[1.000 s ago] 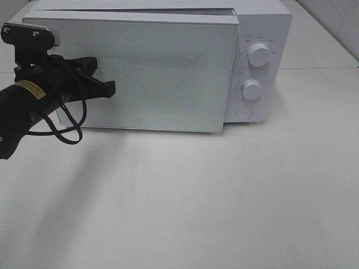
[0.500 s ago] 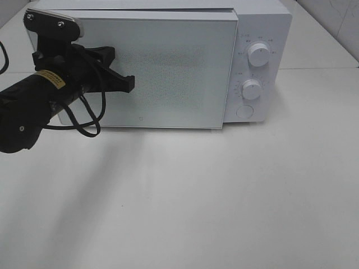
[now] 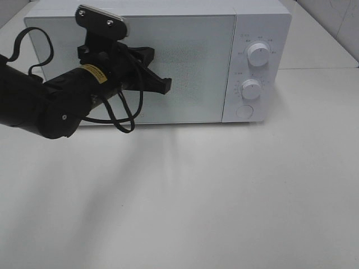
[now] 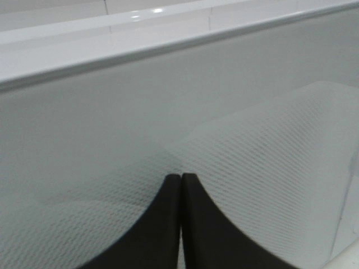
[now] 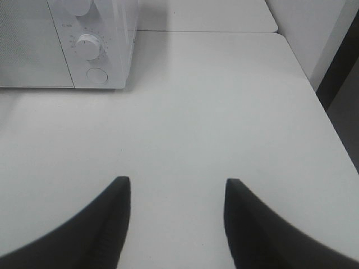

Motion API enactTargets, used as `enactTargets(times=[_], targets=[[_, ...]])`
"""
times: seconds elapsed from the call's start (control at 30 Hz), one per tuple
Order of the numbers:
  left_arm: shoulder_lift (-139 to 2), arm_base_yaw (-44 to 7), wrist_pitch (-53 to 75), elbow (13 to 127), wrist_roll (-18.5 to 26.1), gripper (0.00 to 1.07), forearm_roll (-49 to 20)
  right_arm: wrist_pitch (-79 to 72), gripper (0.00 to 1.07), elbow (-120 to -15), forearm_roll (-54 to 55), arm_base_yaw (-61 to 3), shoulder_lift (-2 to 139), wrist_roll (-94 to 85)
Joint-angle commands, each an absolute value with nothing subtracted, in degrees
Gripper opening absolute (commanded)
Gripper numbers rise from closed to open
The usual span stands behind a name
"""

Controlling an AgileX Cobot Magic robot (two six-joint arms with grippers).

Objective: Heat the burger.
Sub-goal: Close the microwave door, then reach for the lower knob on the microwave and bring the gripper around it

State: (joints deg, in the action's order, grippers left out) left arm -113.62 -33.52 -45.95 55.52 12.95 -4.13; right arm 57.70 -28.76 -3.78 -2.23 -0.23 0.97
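While the left fingers (image 4: 173, 193) meet empty against the shut microwave door (image 3: 193, 67), the right fingers (image 5: 119, 193) stand apart, holding nothing.

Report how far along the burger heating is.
Done: the microwave door sits flush shut. In hand: the shut left hand is at the door's front. Left: the upper dial and lower dial, untouched; the open right hand hovers over the table. The burger is not visible.

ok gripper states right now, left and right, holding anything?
Left gripper: shut, holding nothing, tips at the microwave door.
Right gripper: open, holding nothing, above the table.
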Motion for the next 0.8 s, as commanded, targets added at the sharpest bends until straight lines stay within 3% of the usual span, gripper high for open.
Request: enactTargets(times=[0.03,0.3,0.43,0.5,0.73,0.8], targets=[[-114.82,-32.09,-48.13,61.25,14.15,0.00,-15.64,57.18,0.50,-28.65,-4.07,-2.23,-1.95,1.20],[-114.71,-34.95,-47.61,61.99,15.64,0.00,-16.50,57.18,0.50,-28.65,-4.07,-2.23,-1.95,1.20],[-113.67,-36.73,-45.49,61.99,18.28,0.00,-16.56,57.18,0.50,-28.65,-4.07,-2.23,-1.95,1.20],[-111.44,-39.08,-41.42,61.99,22.98,0.00,-17.36,57.18,0.50,-28.65,-4.07,-2.23,-1.95,1.20],[-107.66,-41.94,-34.26,61.99,23.03,0.00,-17.65,57.18,0.50,-28.65,-4.07,-2.23,-1.95,1.20],[-105.37,-42.80,-27.27,61.99,23.03,0.00,-17.82,57.18,0.50,-28.65,-4.07,-2.23,-1.95,1.20]])
